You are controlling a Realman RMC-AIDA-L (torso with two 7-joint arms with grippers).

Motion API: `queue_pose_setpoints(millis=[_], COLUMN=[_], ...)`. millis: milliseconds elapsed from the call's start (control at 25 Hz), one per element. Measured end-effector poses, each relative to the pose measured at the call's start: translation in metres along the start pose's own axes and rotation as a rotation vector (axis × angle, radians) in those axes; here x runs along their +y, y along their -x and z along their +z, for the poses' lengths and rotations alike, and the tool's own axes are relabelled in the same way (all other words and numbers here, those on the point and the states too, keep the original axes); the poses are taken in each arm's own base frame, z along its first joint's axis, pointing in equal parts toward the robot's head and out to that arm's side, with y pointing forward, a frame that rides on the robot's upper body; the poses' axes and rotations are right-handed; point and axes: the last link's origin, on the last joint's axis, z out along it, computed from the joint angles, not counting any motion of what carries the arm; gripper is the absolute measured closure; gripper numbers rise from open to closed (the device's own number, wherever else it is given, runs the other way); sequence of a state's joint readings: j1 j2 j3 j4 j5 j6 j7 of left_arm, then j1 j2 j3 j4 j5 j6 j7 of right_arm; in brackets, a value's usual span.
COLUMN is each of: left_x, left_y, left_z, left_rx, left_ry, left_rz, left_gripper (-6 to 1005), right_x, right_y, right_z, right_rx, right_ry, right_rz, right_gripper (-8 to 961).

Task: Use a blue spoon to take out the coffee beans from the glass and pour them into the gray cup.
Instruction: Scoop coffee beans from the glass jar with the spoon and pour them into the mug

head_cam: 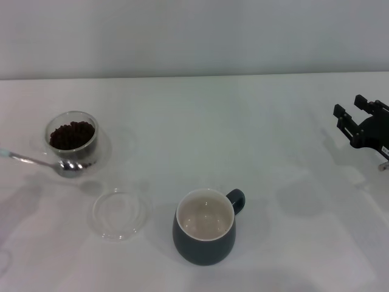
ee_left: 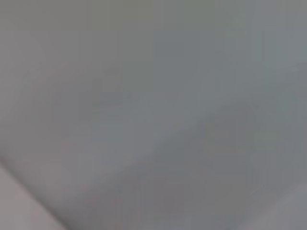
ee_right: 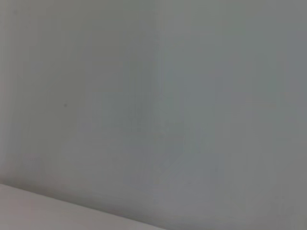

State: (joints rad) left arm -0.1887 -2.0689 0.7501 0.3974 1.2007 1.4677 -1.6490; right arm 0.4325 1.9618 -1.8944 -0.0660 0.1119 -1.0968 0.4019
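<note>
A pale wall backs the white bench (head_cam: pixel 261 134). The gray cup (head_cam: pixel 205 226) stands near its front; the glass (head_cam: pixel 72 138) of coffee beans (head_cam: pixel 72 134) sits far left, the blue spoon (head_cam: pixel 42 162) held up just beside it. The right hand (head_cam: pixel 358 109), fingers spread, hovers at the right edge.

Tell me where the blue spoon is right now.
In the head view the blue spoon is held above the table's left side by the left hand, its bowl against the near side of the glass, with the handle running off the left edge.
</note>
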Motion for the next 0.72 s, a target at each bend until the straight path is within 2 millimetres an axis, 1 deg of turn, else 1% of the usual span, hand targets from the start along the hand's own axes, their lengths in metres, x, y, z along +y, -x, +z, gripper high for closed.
queue_pose_setpoints(millis=[200,400,480,600,720], left_x=[0.003,-0.006,-0.009,-0.009,-0.008], left_y=[-0.031,-0.066,-0.076,-0.088,-0.095], left_z=[0.005,0.014,0.019,0.026,0.030], left_rx=[-0.017,-0.074,-0.096,-0.120,-0.126], left_ry=[0.016,-0.044,-0.067,-0.078,-0.077], left_rz=[0.105,0.181,0.198,0.225,0.247], left_gripper=[871,871,872,872,872], right_x=[0.003,0.007,0.008,0.010,0.013], right_y=[0.000,-0.001,-0.001,-0.002,-0.003], right_z=[0.001,0.001,0.001,0.001,0.002], right_rx=[-0.001,-0.007,-0.008,-0.009,-0.006], right_ry=[0.005,0.009,0.009,0.011,0.011], right_rz=[0.002,-0.003,-0.002,0.000,-0.004], right_gripper=[454,454,454,454,454])
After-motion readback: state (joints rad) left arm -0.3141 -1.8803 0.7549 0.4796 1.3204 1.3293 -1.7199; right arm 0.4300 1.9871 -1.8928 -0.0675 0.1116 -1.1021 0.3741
